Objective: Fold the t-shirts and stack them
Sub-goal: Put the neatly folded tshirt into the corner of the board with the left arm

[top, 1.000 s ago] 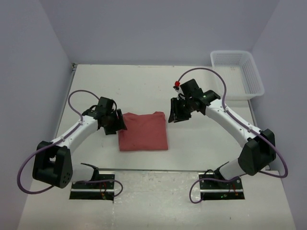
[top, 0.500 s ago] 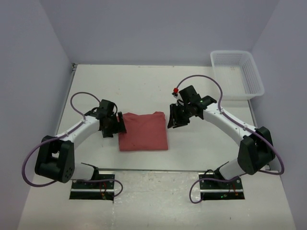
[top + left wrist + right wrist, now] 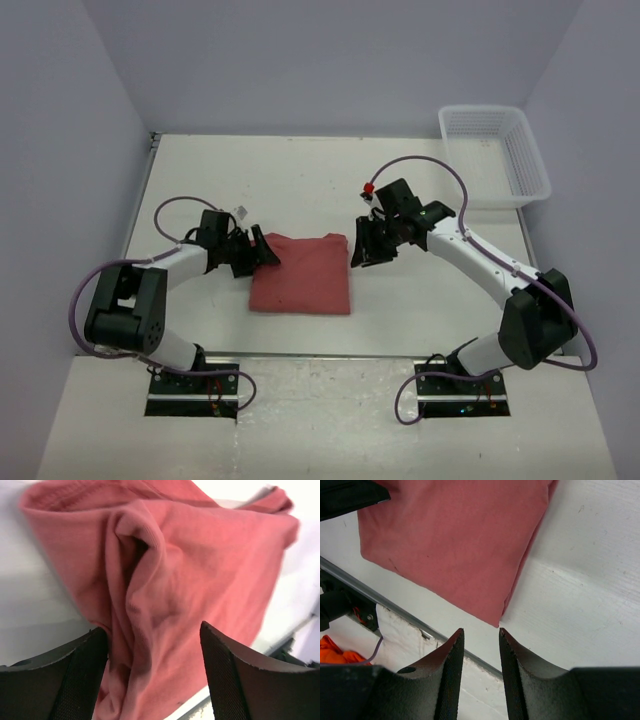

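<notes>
Brick-red and plain, the t-shirt [image 3: 300, 275] lay folded into a rough rectangle on the white table [image 3: 250, 180], near its front edge and between the two arms. From above we saw its top face mostly smooth and its right and near edges fairly straight. In the right wrist view the folded layers showed as a thin, darker line along one side. Its far left corner was rumpled. There, in the left wrist view, we saw a soft ridge of the thin fabric pushed up, with a deep, shadowed crease beside it and a fine ribbed weave across the cloth. No print showed on any part we could see.

The left gripper [image 3: 262, 255] sat at that far left corner, low over the cloth. Its fingers were spread wide with the raised ridge lying between them, and we could not tell whether either finger pressed on the fabric. The right gripper [image 3: 360, 250] hung just beside the shirt's far right corner. Its fingers stood a narrow gap apart and held nothing. In its own wrist view one corner of the shirt showed just past the fingertips, not between them.

We saw a white mesh basket [image 3: 495, 150] at the far right corner of the table, well apart from the shirt.
</notes>
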